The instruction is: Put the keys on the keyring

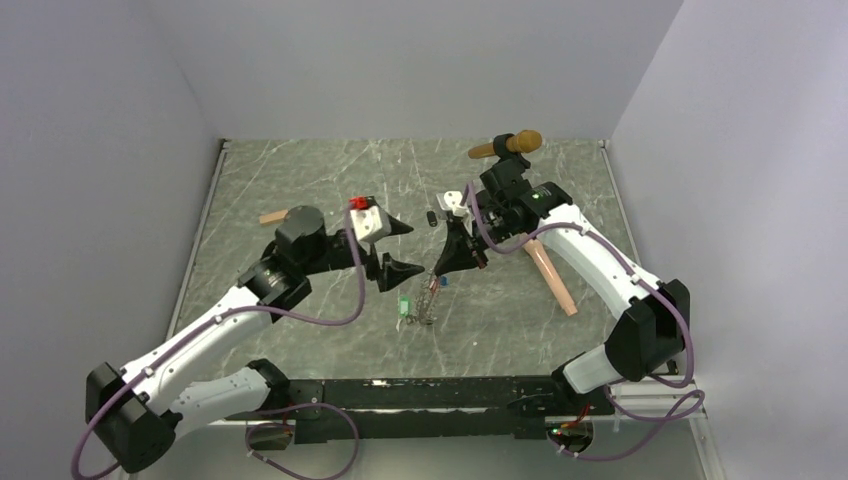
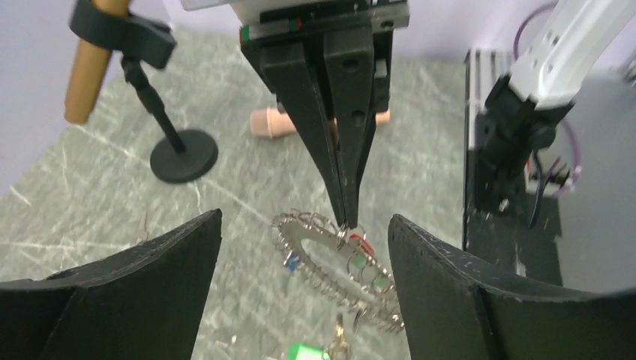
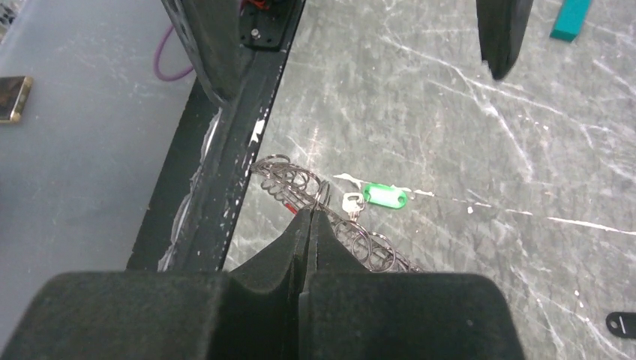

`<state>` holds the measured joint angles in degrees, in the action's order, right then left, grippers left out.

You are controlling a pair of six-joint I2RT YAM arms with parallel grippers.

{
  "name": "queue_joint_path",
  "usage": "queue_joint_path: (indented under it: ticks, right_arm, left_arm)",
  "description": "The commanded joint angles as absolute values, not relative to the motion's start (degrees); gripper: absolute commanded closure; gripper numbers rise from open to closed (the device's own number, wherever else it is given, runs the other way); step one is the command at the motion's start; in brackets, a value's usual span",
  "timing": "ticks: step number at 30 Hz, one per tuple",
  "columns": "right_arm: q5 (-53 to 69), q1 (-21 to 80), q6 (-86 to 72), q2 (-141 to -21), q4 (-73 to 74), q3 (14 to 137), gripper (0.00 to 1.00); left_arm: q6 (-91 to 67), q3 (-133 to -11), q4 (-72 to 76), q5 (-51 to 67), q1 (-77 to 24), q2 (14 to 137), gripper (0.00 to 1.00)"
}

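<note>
While pinching keyring (image 3: 292, 180) rim, right claw (image 3: 311, 217) fully closed, left claw (image 1: 415, 248) spread wide, holding nothing, green key (image 3: 384, 196) loose on worktop (image 3: 465, 112) beside keyring, near edge close

The keyring (image 3: 292, 180) at the right gripper's (image 3: 311, 214) tip is thin, bright wire-like metal that glints. Just beyond that tip, a small silvery metal key (image 3: 351, 202) carries a glossy green plastic tag (image 3: 384, 196). The left gripper's fingers (image 2: 135, 292) look matt black, finely grained and scuffed. Beneath both, the table (image 2: 67, 202) is grey and stone-patterned, dull-sheened, with pale scratches.
</note>
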<state>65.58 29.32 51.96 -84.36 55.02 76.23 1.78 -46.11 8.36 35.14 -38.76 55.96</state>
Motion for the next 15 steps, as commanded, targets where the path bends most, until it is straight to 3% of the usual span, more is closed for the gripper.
queue_joint_path:
  ticks: [1,6,15]
  right_arm:
    - [64.21,29.85,56.50,-84.66,58.68,79.25,1.00]
    - [63.81,29.86,56.85,-85.27,59.30,79.56,1.00]
    - [64.08,29.97,57.90,-86.14,60.54,79.96,1.00]
  left_arm:
    - [17.40,-52.48,-16.69,32.66,-42.05,60.54,0.14]
    - [21.33,-54.95,-15.74,28.52,-45.62,63.26,0.17]
    - [21.50,-59.33,-15.86,26.62,-47.59,67.76,0.44]
